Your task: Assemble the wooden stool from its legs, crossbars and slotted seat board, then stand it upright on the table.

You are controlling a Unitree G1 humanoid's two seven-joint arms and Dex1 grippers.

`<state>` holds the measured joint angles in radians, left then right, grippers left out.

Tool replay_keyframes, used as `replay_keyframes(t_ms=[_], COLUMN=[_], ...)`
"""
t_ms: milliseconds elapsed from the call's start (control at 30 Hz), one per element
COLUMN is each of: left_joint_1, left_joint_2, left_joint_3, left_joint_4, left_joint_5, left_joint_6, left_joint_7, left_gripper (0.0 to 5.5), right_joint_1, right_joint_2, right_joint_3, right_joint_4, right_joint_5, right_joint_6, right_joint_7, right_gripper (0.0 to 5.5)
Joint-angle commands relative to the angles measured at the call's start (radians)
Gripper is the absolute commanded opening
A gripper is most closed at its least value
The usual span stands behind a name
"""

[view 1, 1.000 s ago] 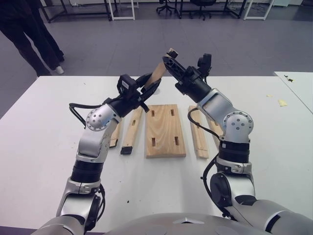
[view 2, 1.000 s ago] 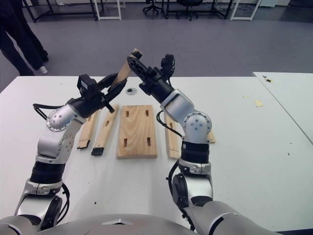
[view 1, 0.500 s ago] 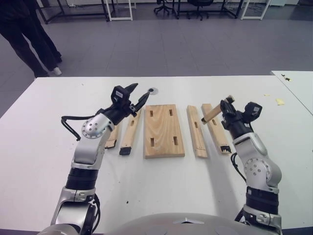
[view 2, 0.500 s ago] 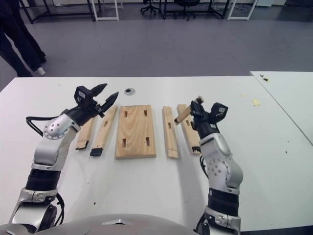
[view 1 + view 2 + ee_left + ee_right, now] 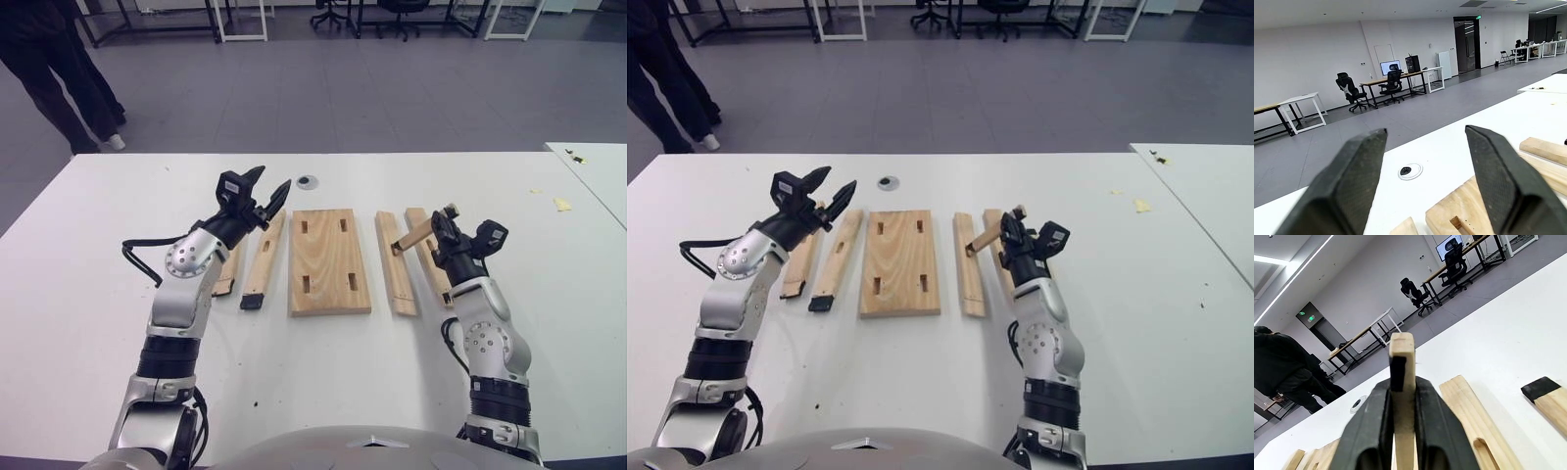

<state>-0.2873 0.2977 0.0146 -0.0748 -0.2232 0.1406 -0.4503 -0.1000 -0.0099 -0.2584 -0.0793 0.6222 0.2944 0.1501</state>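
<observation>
Crossbar [image 5: 416, 235] sits clamped in the right gripper [image 5: 441, 223], forearm raised, tilted above the two right legs [image 5: 395, 264] on the table [image 5: 88, 255]. The left gripper [image 5: 274, 177], elbow bent, hangs over the left legs [image 5: 263, 257], jaws spread wide, empty. The slotted seat board [image 5: 328, 259] lies flat between the pairs. Beyond its far edge, a round grommet [image 5: 308, 181] sits in the tabletop.

White table [image 5: 88, 294]. Slotted seat board [image 5: 329, 260] lies flat mid-tabletop, four slots up, long sides running from far edge to near edge. Two wooden legs lie left of it, side by side: inner left leg [image 5: 265, 257] and outer left leg [image 5: 800, 264], black caps toward near edge. Right of it lie the inner right leg [image 5: 396, 264] and outer right leg [image 5: 418, 217]. Round grommet [image 5: 308, 181] near far edge. Dark speck [image 5: 256, 401] near near edge.
</observation>
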Motion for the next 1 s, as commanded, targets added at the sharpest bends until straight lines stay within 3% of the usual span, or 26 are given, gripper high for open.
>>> replay_keyframes(t_ms=[33, 600, 1000], left_joint_1=[0.005, 0.002, 0.001], left_joint_2=[0.002, 0.005, -0.003], left_joint_3=[0.004, 0.0, -0.003], left_joint_4=[0.002, 0.015, 0.017], left_joint_5=[0.01, 0.046, 0.065], left_joint_6=[0.014, 0.007, -0.008], left_joint_7=[0.011, 0.031, 0.044], left_gripper=[2.91, 2.91, 2.91], right_joint_1=[0.0, 0.089, 0.065], right_joint_2=[0.001, -0.104, -0.081], right_joint_3=[0.022, 0.284, 0.198], right_joint_4=[0.029, -0.047, -0.17], right_joint_5=[-0.039, -0.454, -0.33], right_joint_6=[-0.011, -0.104, -0.149], right_joint_7=[0.006, -0.006, 0.05], right_gripper=[0.4, 0.4, 0.4])
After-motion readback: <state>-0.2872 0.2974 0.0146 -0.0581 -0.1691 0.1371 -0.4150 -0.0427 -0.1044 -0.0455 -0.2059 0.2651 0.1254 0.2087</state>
